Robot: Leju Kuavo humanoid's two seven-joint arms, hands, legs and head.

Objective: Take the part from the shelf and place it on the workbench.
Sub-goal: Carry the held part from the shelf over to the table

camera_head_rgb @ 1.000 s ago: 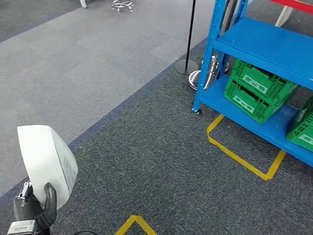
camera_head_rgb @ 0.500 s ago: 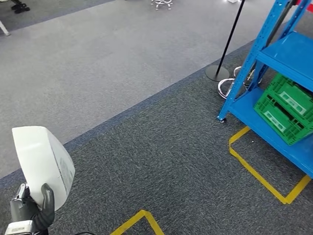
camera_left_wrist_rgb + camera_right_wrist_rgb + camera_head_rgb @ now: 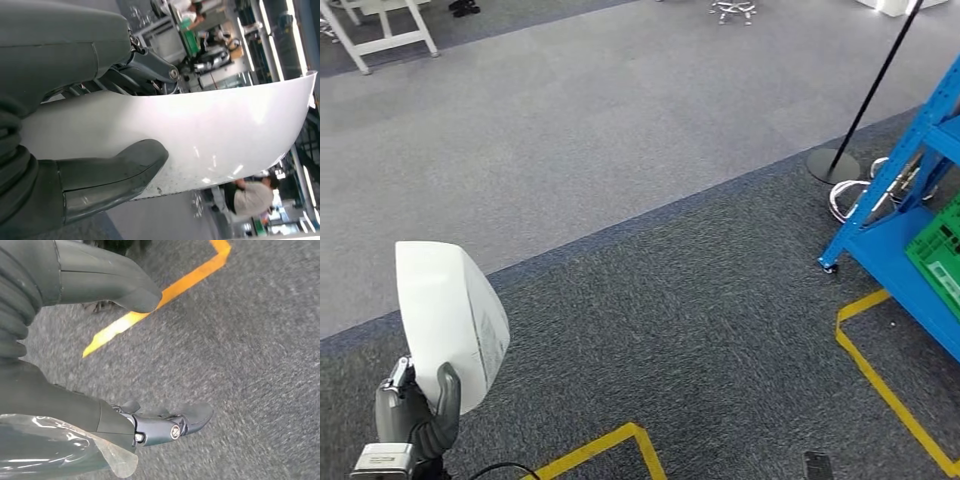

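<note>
Half the shelf (image 3: pixel 905 250) cut off.

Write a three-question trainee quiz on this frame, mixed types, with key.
1. True or false: the left hand holds the white part.
2. Which lies on the carpet near the blue shelf? A) yellow tape B) a red cone C) a cardboard box
3. Fill in: the right hand hangs over the carpet with fingers apart, holding ____.

Key: 1 true; 2 A; 3 nothing.
</note>
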